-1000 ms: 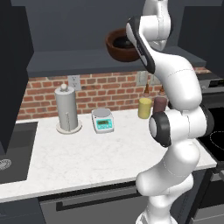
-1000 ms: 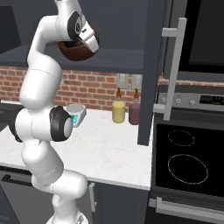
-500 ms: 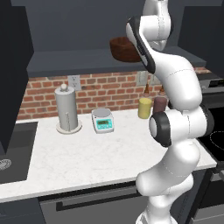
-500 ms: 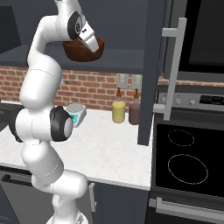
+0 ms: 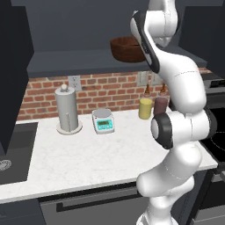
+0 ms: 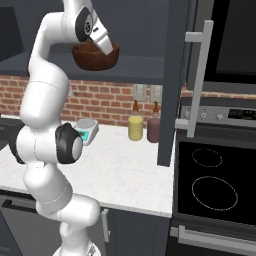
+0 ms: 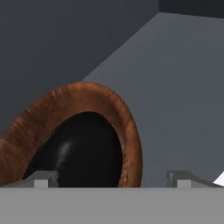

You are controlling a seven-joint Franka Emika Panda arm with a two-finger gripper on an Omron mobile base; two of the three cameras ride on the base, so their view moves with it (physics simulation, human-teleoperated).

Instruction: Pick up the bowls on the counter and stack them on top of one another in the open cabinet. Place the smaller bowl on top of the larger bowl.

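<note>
On the counter (image 5: 79, 154), white and faintly marbled, a steel paper-towel stand (image 5: 67, 110) sits near its back edge, then a small scale (image 5: 103, 121). Up on the open cabinet (image 5: 74, 61) shelf, toward its right end, the larger bowl (image 5: 127, 48), rough reddish-brown wood, now rests. The tool (image 7: 113, 177) has just sprung apart, its fingers wide around the rim. Inside gleams the smaller bowl (image 7: 81, 151), glossy black: the stacking looks done.
</note>
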